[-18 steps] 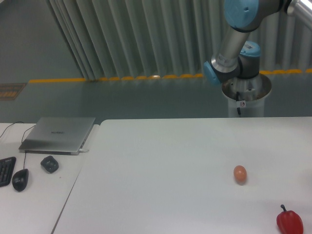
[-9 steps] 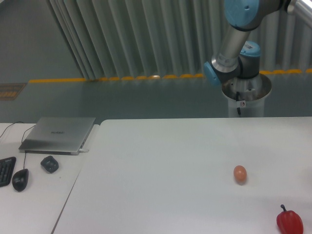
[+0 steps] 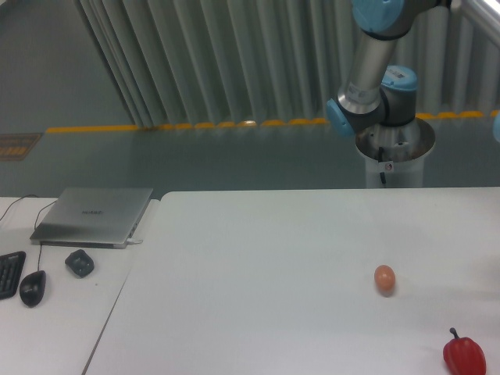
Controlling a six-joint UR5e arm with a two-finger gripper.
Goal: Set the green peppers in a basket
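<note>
One egg (image 3: 384,280) – perhaps – near red pepper (image 3: 464,355)

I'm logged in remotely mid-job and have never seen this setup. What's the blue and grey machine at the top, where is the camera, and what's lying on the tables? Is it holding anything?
The blue and grey machine is a robot arm, a jointed metal limb mounted on a pedestal behind the white table. There is only one view, from a fixed camera looking across the table toward the arm.

On the table lie a brownish egg and, at the bottom right corner, a red pepper. On the side desk to the left sit a closed laptop, a black mouse, a small dark object and the edge of a keyboard.

The gripper is out of frame, so I cannot tell whether it holds anything. I see no green peppers and no basket in this view.
</note>
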